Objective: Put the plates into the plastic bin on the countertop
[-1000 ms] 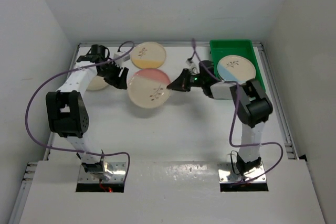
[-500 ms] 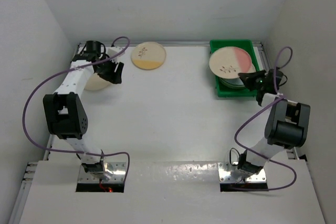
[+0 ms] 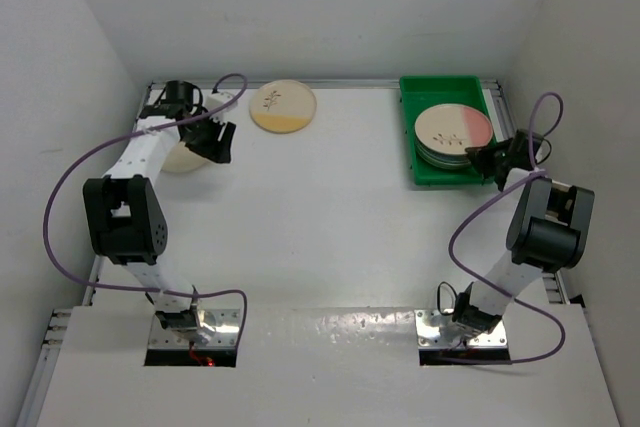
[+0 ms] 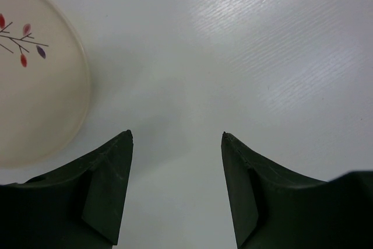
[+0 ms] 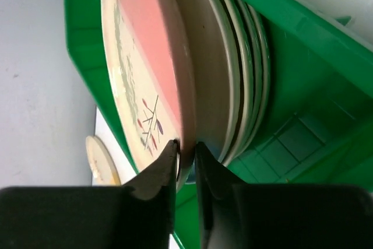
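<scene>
Update: pink plate (image 3: 453, 131) is now down in the green bin (image 3: 440, 87), on top of the stack (image 5: 245, 86) already there. A second ago it hung over mid-countertop (image 3: 330, 217) in the right gripper (image 5: 186, 147), with the left gripper close on its other side. Half a second ago it was over the bin, not yet seated. It is now still tilted, its near rim held up off the stack.

Right jaws are still pinched on the pink plate's near rim, one finger above and one below, so it hasn't been let go. My read: the placement is done bar the release. The lower finger sits between this plate and the one under it, so it needs to open and back straight out or it may drag the plate.

Left gripper (image 4: 176, 135) has pulled back to the far left corner. Its jaws are apart and hold nothing, over bare countertop just beside the cream plate (image 4: 35, 86).

Left to do: that cream plate and the yellow plate (image 3: 282, 107), both still on the countertop and well apart from the bin.
</scene>
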